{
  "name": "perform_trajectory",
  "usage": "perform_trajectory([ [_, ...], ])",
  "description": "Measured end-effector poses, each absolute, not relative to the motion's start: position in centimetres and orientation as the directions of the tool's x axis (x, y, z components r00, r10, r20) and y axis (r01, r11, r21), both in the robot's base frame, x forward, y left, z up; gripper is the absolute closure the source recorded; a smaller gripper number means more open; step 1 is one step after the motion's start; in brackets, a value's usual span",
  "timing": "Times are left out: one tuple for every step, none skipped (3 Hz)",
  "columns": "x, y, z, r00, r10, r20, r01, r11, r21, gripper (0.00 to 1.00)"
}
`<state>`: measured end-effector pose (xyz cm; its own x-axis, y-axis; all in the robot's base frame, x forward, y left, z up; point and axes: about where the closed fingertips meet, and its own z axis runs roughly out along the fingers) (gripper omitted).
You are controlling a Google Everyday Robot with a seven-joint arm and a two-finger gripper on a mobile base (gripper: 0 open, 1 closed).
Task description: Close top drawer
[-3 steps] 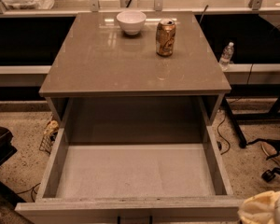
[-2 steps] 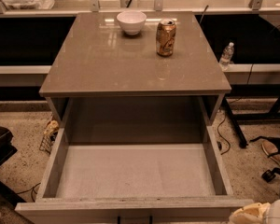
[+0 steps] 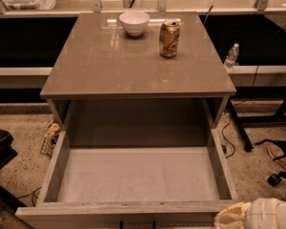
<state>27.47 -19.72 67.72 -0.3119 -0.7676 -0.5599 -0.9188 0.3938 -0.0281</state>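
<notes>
Top drawer (image 3: 138,175) fully out; gripper (image 3: 243,216) low right at front edge, grasp state not discernible; push front squarely, near centre.

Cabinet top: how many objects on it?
2: white bowl at the back, gold can just right of it; nothing hidden. The tool is low right, by the front corner of the open top drawer.

You face a cabinet (image 3: 133,70) with a glossy grey top on speckled floor (image 3: 24,137); cables (image 3: 227,138) trail at right, a pale ledge (image 3: 19,71) runs behind. The gripper (image 3: 238,217) sits at bottom right.
</notes>
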Motion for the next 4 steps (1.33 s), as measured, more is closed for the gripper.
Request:
perform_trajectory([
  [29.0, -18.1, 65.2, -0.296, -0.745, -0.598, -0.931, 0.366, 0.004, 1.0],
  [31.4, -16.5, 64.2, -0.246, -0.736, -0.63, -0.948, 0.319, -0.002, 1.0],
  [34.5, -15.1, 63.8, -0.195, -0.733, -0.652, -0.961, 0.274, -0.021, 1.0],
  [34.7, -15.0, 63.7, -0.192, -0.733, -0.653, -0.962, 0.272, -0.022, 1.0],
])
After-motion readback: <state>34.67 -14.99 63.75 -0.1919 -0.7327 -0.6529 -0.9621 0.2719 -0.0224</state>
